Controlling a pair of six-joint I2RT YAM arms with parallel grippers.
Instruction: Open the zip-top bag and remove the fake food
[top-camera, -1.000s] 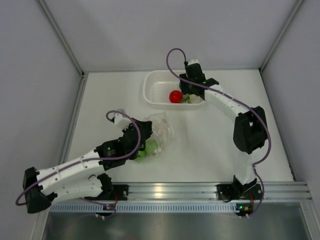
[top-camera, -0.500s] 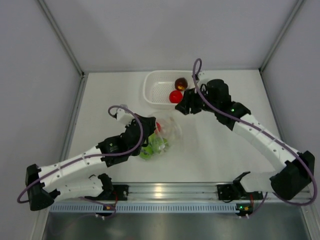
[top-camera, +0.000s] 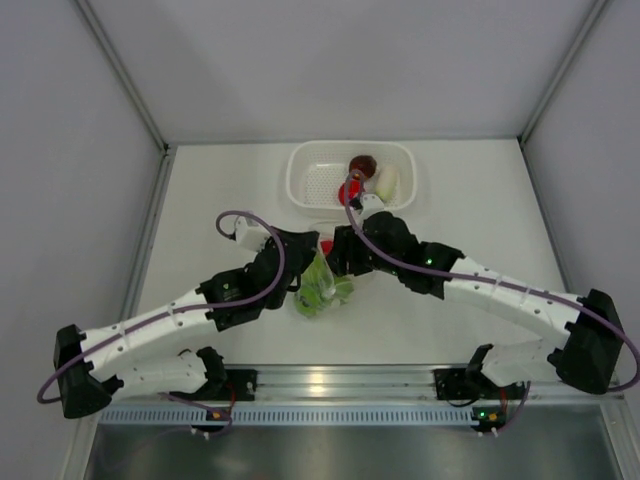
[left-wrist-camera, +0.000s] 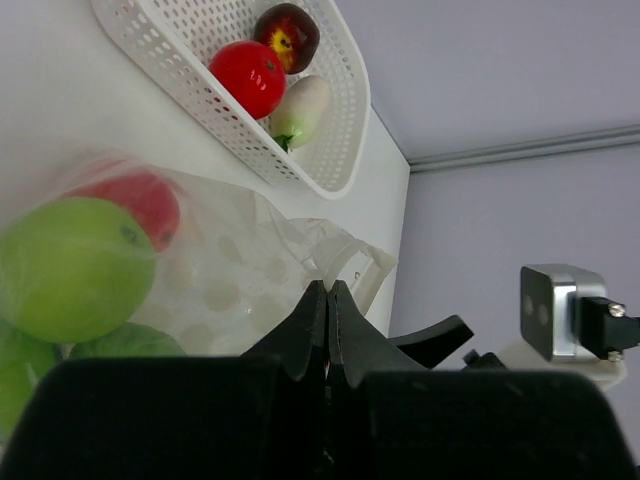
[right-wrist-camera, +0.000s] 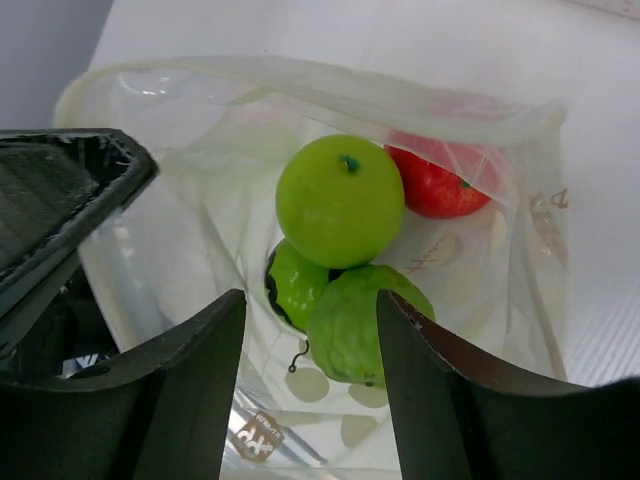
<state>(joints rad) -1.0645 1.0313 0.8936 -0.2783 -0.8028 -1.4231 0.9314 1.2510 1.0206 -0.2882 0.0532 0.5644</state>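
left jaws: pinched on zip-top bag (left-wrist-camera: 240, 270)
right jaws: wide, over mouth
inside: green, red fake food (right-wrist-camera: 340, 200)
far white basket (top-camera: 303, 185): three pieces

We look down between the spread fingers of our right gripper (right-wrist-camera: 310, 330) at the clear zip-top bag (right-wrist-camera: 170, 210), its rim arching across the top of the frame. Inside, a smooth green apple (right-wrist-camera: 340, 200) touches a red fruit (right-wrist-camera: 435, 185) at its upper right. Below the apple lie a darker green piece (right-wrist-camera: 292, 285) and a bumpy pale green one (right-wrist-camera: 362, 322).
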